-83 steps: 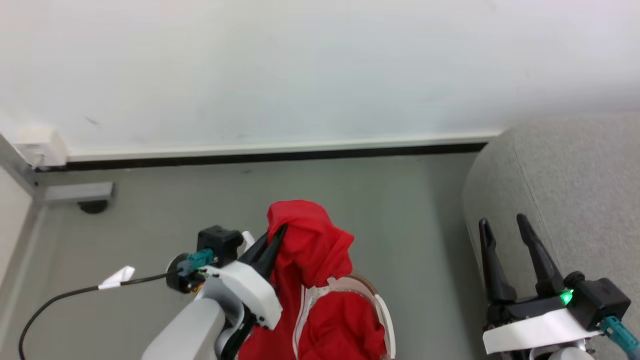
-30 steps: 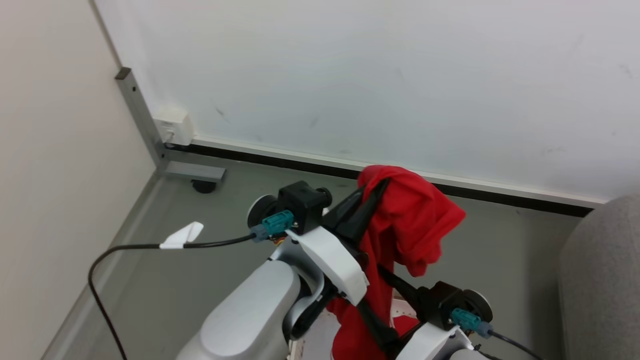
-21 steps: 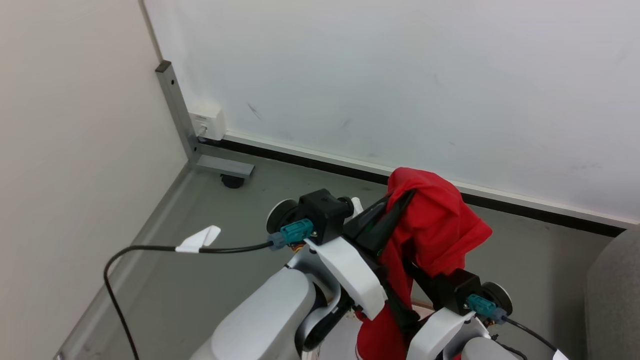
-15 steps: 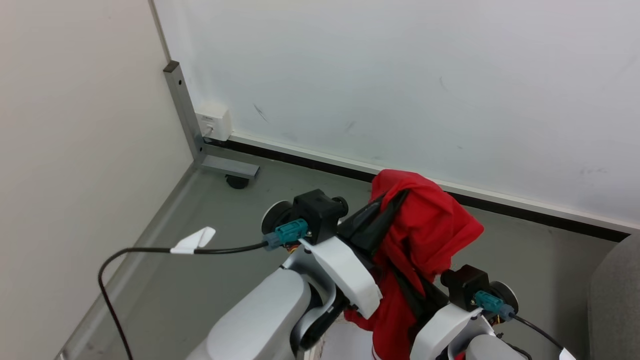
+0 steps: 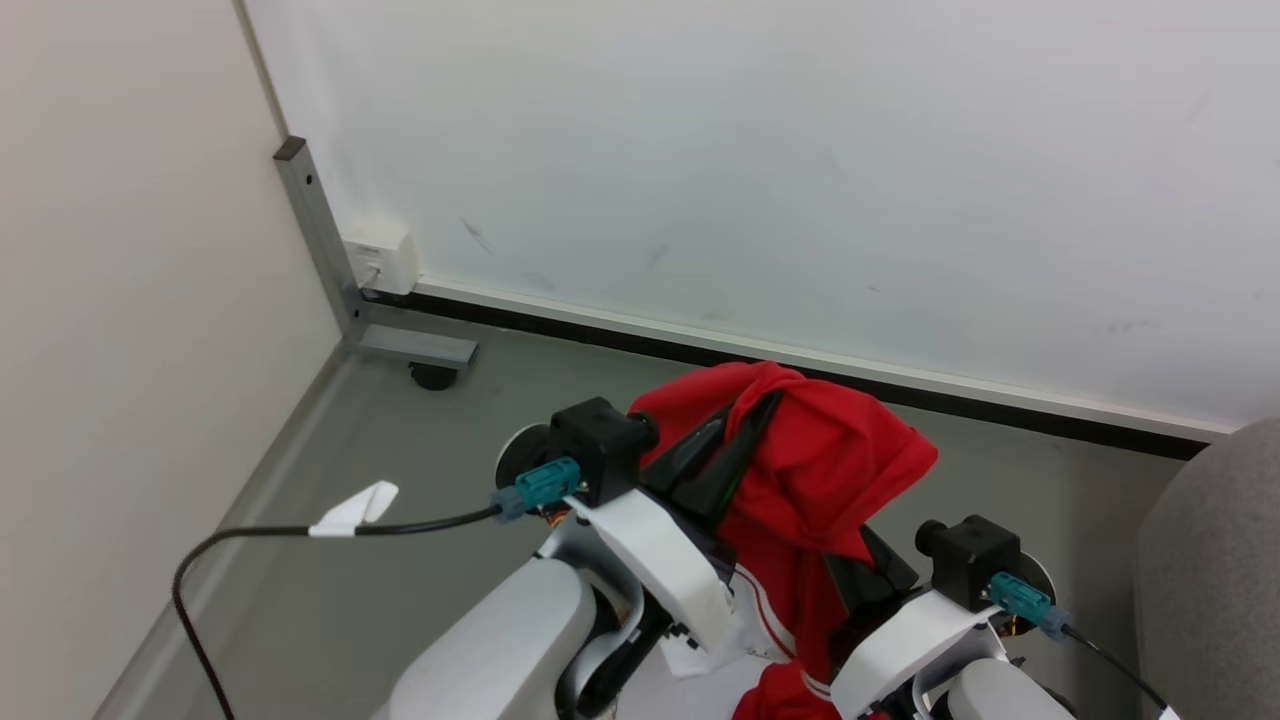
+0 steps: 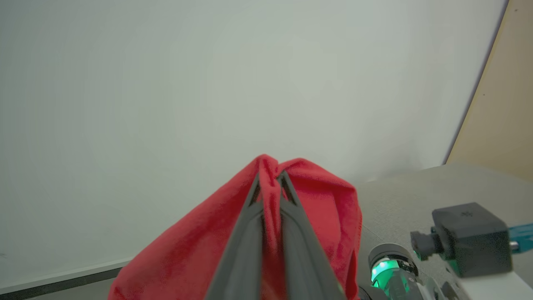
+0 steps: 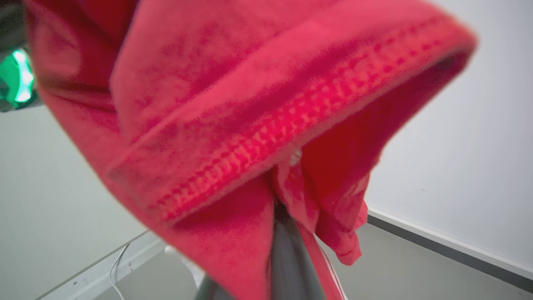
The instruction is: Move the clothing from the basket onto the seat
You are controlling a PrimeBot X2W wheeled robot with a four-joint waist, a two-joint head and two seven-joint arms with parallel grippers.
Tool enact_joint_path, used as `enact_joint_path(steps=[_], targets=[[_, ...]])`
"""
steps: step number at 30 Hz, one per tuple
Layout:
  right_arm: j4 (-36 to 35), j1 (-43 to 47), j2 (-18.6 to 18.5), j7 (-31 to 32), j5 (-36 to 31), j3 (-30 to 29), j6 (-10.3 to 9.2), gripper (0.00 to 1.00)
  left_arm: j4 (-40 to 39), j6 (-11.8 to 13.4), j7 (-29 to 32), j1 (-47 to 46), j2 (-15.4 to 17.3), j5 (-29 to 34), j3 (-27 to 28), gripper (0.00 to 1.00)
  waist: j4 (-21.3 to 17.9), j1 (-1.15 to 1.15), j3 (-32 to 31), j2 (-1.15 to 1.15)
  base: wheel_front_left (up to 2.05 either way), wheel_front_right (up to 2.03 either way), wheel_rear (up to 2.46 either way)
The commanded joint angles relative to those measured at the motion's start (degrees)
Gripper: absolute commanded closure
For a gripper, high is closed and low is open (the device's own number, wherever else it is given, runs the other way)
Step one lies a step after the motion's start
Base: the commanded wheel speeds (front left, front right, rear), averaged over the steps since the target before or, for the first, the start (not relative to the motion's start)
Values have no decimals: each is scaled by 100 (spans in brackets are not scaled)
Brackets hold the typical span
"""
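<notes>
The bright red clothing (image 5: 830, 470) hangs bunched above the floor, held up between my two grippers. My left gripper (image 5: 765, 400) is shut on its top fold, and the left wrist view shows both fingers pinching the clothing (image 6: 316, 208) at the left gripper's (image 6: 270, 177) tips. My right gripper (image 5: 852, 562) reaches under the hanging cloth from the lower right, its fingertips buried in it. In the right wrist view the clothing (image 7: 250, 104) drapes over the right gripper (image 7: 283, 208), gathered at its closed tips. The grey seat (image 5: 1215, 570) stands at the right edge. The basket is partly in view at the bottom edge.
A white wall with a dark skirting strip (image 5: 760, 350) runs across ahead, and a beige wall stands on the left. A grey metal post with a foot and a caster (image 5: 415, 350) sits in the corner. A black cable (image 5: 300, 530) trails from my left wrist.
The camera has turned and tilted. My right gripper left its open stance beside the seat, came under the hanging clothing and closed in it. The cloth now sits higher and spread wider.
</notes>
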Motion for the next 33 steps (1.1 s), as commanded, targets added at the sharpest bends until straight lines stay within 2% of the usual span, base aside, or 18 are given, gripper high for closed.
enact_joint_path(steps=[1, 6, 11, 20, 26, 33], targets=[[-163, 150, -16, -3, -62, -179, -12, 100, -99, -32, -88, 152, 39, -84, -27, 0, -129, 0, 16, 0, 0, 0, 0], [-383, 293, -16, -3, -260, -534, -12, 100, -257, -70, -143, 314, 123, -76, -104, 0, -342, 0, 43, 0, 0, 0, 0], [-670, 423, -15, -3, -486, -1168, -12, 100, -442, -78, -193, 459, 229, -37, -181, 0, -671, 0, 103, 0, 0, 0, 0], [-1314, 584, -81, -3, -960, -2097, -12, 100, -547, -79, -372, 495, 375, 96, -234, 0, -1480, 0, 240, 0, 0, 0, 0], [-1651, 668, -224, -3, -1038, -2398, -12, 100, -434, -43, -483, 507, 478, 221, -213, 0, -2140, 0, 344, 0, 0, 0, 0], [-1921, 800, -355, -2, -1027, -2455, -12, 100, -286, -45, -559, 534, 520, 384, -174, 0, -2891, 0, 460, 0, 0, 0, 0]])
